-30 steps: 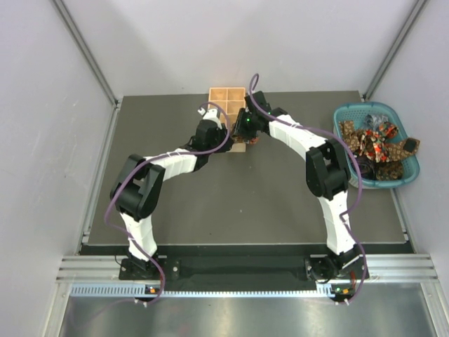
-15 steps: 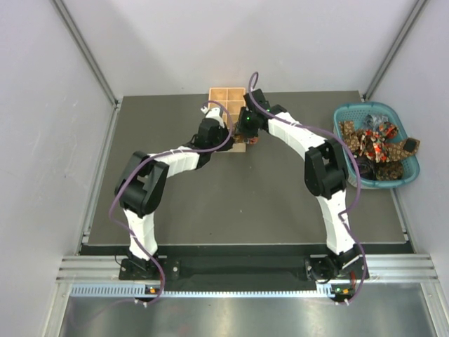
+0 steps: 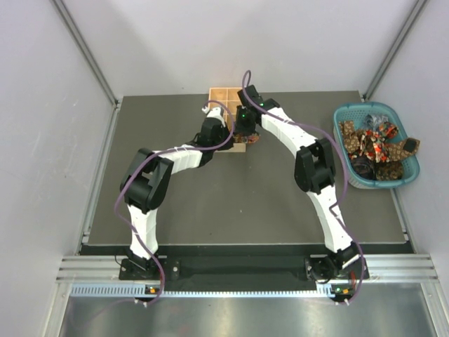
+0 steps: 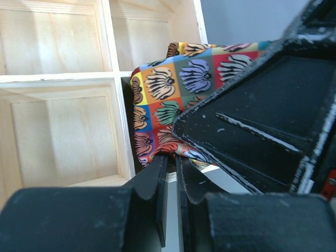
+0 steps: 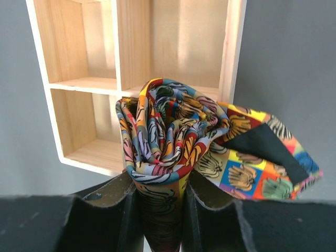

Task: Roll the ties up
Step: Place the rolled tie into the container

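A rolled tie (image 5: 163, 131) with a bright patchwork print stands upright between my right gripper's (image 5: 160, 181) fingers, which are shut on its lower part. Its loose pointed end (image 5: 262, 157) hangs off to the right. The roll is held over the near right compartment of the wooden tray (image 5: 116, 42). In the left wrist view the same tie (image 4: 173, 89) lies against the tray (image 4: 113, 37), and my left gripper (image 4: 171, 160) is shut on its lower orange edge. From above, both grippers (image 3: 223, 133) (image 3: 242, 130) meet at the tray's (image 3: 226, 95) near end. More ties (image 3: 372, 144) are heaped in the teal basket.
The teal basket (image 3: 344, 112) stands at the table's right edge. The tray's compartments that show are bare wood. The right gripper's black body (image 4: 262, 105) fills the right of the left wrist view. Dark table (image 3: 231, 203) stretches between the arms.
My left gripper has closed from partly open down onto the tie's edge. Both arms have shifted slightly toward the tray; the right gripper still holds the roll.
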Available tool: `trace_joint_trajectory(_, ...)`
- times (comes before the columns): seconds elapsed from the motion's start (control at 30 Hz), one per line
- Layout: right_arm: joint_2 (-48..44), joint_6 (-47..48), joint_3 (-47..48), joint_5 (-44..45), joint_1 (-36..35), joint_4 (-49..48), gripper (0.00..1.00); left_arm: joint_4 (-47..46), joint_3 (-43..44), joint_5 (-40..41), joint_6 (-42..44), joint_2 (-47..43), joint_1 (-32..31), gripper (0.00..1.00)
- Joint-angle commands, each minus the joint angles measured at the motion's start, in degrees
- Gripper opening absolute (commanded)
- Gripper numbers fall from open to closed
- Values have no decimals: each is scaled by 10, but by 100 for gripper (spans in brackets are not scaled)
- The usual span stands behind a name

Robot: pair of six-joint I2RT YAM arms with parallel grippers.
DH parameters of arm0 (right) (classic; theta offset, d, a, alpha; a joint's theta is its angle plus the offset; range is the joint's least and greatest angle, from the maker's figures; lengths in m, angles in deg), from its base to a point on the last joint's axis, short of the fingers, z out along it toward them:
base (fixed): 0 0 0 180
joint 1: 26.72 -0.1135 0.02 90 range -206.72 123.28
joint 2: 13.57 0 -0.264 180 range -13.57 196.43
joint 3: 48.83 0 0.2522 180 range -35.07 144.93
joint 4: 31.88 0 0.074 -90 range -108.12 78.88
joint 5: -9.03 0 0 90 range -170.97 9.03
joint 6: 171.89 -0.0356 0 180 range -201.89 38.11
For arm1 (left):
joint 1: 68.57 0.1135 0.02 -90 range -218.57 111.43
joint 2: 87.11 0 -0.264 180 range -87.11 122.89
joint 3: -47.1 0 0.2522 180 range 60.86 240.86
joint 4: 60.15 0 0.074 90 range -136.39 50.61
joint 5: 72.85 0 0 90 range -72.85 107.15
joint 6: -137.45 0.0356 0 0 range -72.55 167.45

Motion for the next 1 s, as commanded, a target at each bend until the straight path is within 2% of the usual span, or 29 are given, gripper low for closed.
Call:
trace_joint_trajectory(0.0, 41, 20, 34, -6, -26, 71, 8, -37, 5, 15, -7, 2, -4, 11)
trace_joint_trajectory(0.17, 9, 27, -12, 6, -35, 57, 8, -53, -19, 16, -9, -11, -9, 12)
trace_joint_trajectory(0.67, -36, 44, -97, 9, -44, 28, 8, -72, -102, 4, -20, -104, -9, 29)
trace_joint_trajectory(0.97, -71, 51, -161, 4, -43, 10, 8, -10, -134, 32, -24, -186, -5, 34)
